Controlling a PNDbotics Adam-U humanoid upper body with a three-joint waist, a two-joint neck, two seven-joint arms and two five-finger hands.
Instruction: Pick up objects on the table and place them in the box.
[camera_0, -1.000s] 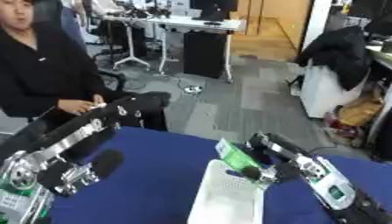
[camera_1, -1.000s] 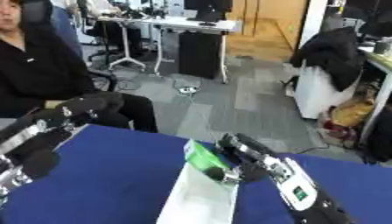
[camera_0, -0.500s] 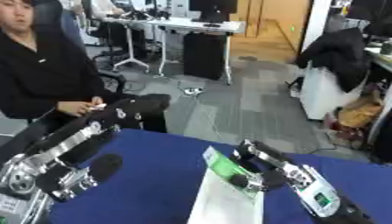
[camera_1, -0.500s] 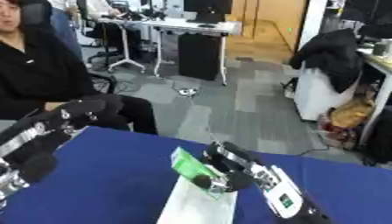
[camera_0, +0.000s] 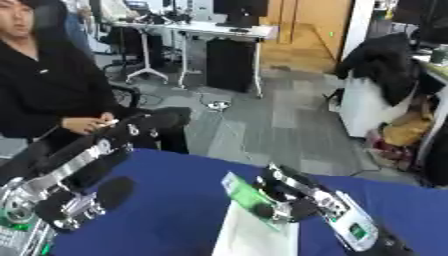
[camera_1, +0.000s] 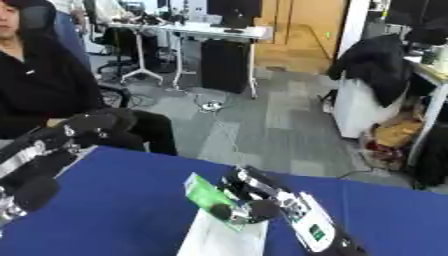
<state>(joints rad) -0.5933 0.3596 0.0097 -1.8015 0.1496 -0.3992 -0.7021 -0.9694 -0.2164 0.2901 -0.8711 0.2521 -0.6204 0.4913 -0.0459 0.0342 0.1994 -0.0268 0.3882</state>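
Green flat packet (camera_0: 248, 196) with a pale edge sits pinched in the curled fingers of the right hand (camera_0: 284, 199), tilted, just above the far end of the white box (camera_0: 254, 237) on the blue table (camera_0: 175, 200). Left of the box, the left hand (camera_0: 131, 131) extends with straight fingers. The right eye view shows the packet's green face (camera_1: 207, 197) more squarely.
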